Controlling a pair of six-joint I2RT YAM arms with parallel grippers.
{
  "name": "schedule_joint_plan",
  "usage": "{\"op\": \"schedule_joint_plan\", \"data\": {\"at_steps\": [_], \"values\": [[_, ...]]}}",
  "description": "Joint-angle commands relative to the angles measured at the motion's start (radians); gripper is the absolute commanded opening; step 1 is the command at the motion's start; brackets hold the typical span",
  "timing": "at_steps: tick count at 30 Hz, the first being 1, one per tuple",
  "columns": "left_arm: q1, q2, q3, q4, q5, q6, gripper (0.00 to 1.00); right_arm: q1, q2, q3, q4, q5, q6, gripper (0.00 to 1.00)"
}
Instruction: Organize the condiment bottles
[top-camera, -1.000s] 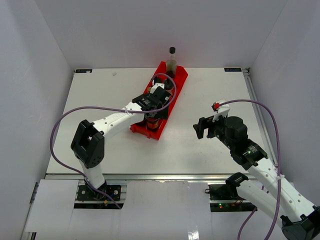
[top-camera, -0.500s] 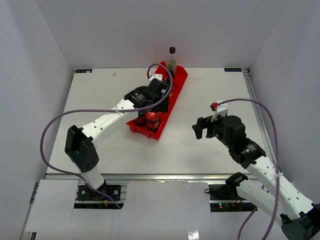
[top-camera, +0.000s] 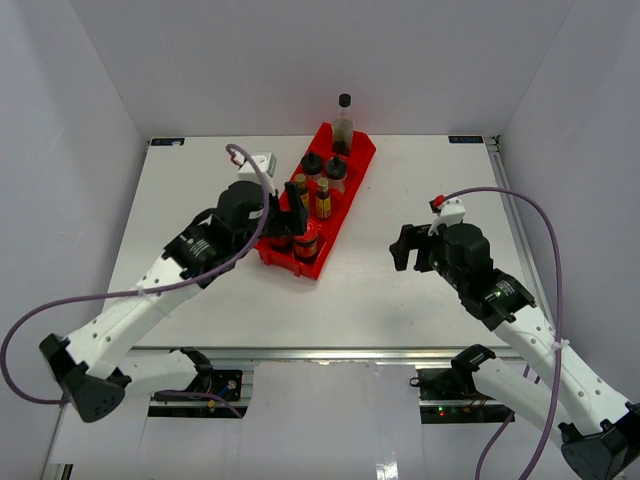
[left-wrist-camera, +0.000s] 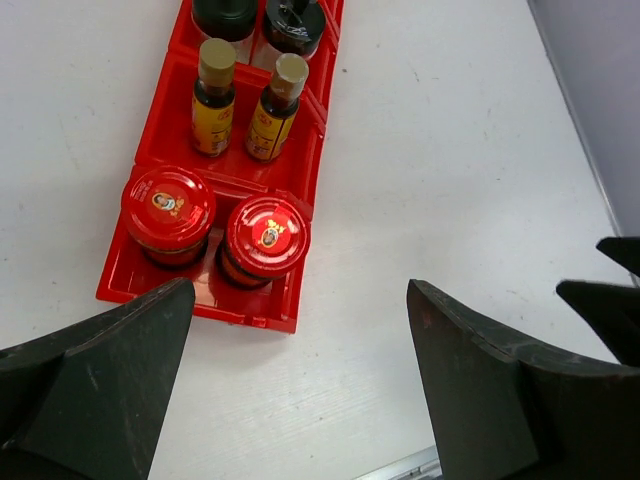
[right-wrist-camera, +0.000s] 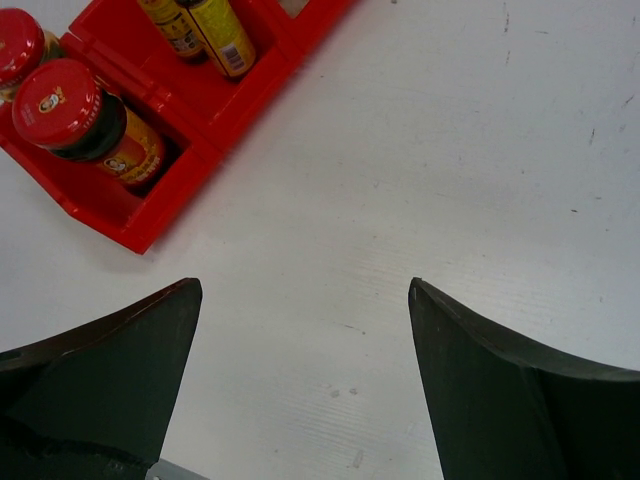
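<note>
The left gripper (left-wrist-camera: 300, 300) hovers by the near end of the tray (left-wrist-camera: 200, 305), its jaws spread wide and holding nothing. The right gripper (right-wrist-camera: 305, 290) hangs over the table (right-wrist-camera: 450, 150) well right of the tray, its jaws likewise parted wide and empty. In the tray stand two jars (left-wrist-camera: 167, 205) in the nearest compartment, two yellow bottles (left-wrist-camera: 213, 95) next, two shakers (left-wrist-camera: 292, 20) beyond, and the tall bottle (top-camera: 343, 120) at the far end.
</note>
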Motion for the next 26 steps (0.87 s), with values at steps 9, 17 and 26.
{"op": "schedule_joint_plan", "data": {"at_steps": [9,17,26], "values": [[-0.004,-0.371,-0.25,0.008,-0.019,-0.095,0.98,-0.001,-0.112,0.05,-0.035,0.009,0.118,0.9],[-0.004,-0.415,-0.292,-0.042,-0.054,-0.177,0.98,-0.001,-0.14,0.084,-0.064,0.013,0.132,0.9],[-0.004,-0.455,-0.299,-0.055,-0.071,-0.184,0.98,-0.001,-0.156,0.084,-0.06,0.021,0.155,0.9]]}}
